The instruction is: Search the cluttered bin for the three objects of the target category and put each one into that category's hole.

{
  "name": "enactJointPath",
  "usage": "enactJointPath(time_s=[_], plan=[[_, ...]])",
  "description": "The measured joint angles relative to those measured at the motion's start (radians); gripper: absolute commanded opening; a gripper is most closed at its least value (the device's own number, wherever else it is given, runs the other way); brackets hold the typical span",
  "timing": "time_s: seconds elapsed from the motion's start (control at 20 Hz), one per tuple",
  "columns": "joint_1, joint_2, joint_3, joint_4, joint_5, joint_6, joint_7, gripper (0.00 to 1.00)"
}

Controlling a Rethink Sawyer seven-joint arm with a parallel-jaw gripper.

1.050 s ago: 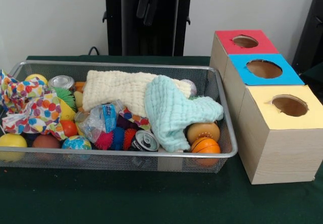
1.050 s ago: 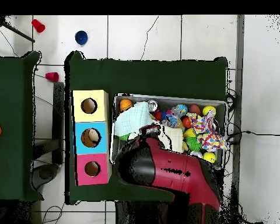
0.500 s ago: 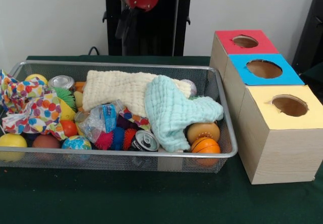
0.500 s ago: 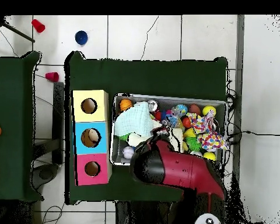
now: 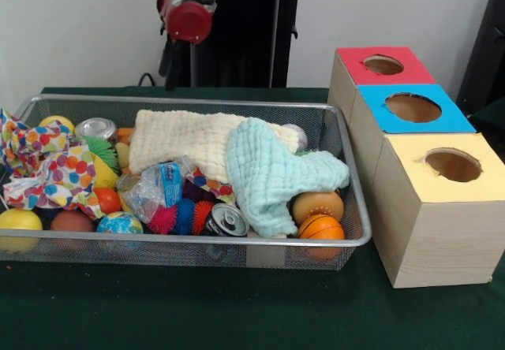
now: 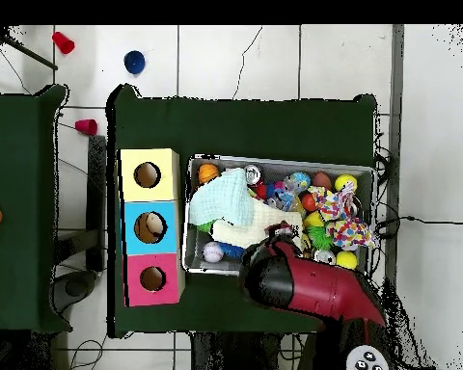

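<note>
The wire bin (image 5: 197, 240) holds a cream cloth (image 5: 181, 137), a mint cloth (image 5: 272, 176) and a spotted cloth (image 5: 43, 169) lying over the clutter. Two cans (image 5: 227, 220) (image 5: 96, 128), two orange balls (image 5: 317, 204) (image 5: 321, 228), a yellow ball (image 5: 19, 222), a globe ball (image 5: 119, 224) and spiky balls (image 5: 177, 217) show. Beside the bin stand the red box (image 5: 351, 62), blue box (image 5: 375, 117) and yellow box (image 5: 410, 161), each with a round hole. My gripper (image 5: 169, 66) hangs above the back part of the bin, dark against the pedestal. From overhead the red arm (image 6: 303, 284) covers it.
From overhead, a tan object shows inside the blue box's hole (image 6: 153, 227). A white ball (image 6: 212, 252) lies in the bin corner near the boxes. Red cups (image 6: 63, 42) (image 6: 86, 126) and a blue cup (image 6: 134, 62) stand on the floor. A second green table (image 6: 13, 193) is at the left.
The arm has swung sideways and lower above the back of the bin, leftward in the front view. From overhead it has moved partly off the bin, uncovering the cream cloth and the white ball.
</note>
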Motion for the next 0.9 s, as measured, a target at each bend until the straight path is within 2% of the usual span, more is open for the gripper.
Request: enactJointPath(time_s=[0.35, 0.55, 0.6, 0.9], plan=[[-0.039, 0.046, -0.006, 0.026, -0.02, -0.042, 0.0, 1.0], [-0.037, 0.108, -0.027, 0.033, -0.041, -0.125, 0.0, 1.0], [-0.036, 0.148, -0.039, 0.033, -0.045, -0.181, 0.0, 1.0], [-0.035, 0.251, -0.072, 0.033, -0.044, -0.326, 0.0, 1.0]])
